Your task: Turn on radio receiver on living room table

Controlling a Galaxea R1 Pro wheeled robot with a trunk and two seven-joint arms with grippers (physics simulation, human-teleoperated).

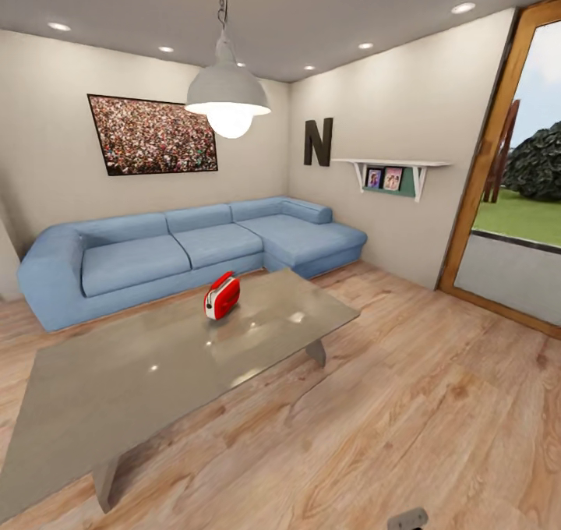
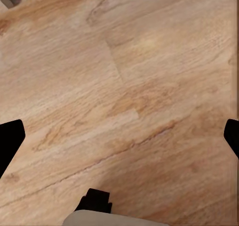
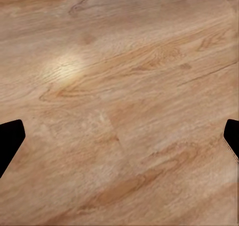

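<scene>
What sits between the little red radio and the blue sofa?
Nothing: in the head view, only bare glossy table top, then wood floor, separates the radio receiver from the sofa.

- The radio [image 1: 222,295] stands alone near the far edge of the table [image 1: 140,374], with bare glossy top on every side of it.
- The sofa [image 1: 179,253] runs close behind the table's far edge.
- A lamp [image 1: 227,97] hangs high above.
- Open floor [image 1: 436,405] lies right of the table.
</scene>
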